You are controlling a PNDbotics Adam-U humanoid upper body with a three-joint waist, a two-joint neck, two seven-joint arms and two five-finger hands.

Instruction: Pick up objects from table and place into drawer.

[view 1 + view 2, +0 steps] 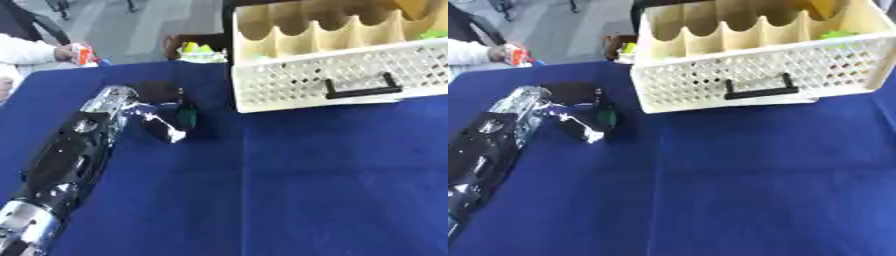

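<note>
A small dark green object sits inside the curl of the left hand, low over the blue worktop and well to the left of the drawer. The hand's fingers and thumb are bent round the green object, so it is gripping it; whether the object touches the cloth or is lifted off it cannot be told. The shape of the object is too blurred to name.

The left arm, black with silver joints, comes in from the lower left corner and runs up and to the right, with the hand at its far end turned toward the drawer.

The drawer is a cream perforated basket with a black handle on its front, standing on the far right part of the worktop. Wavy dividers split it into compartments, and something yellow-green shows in a right-hand one.

The right hand shows in neither view.
</note>
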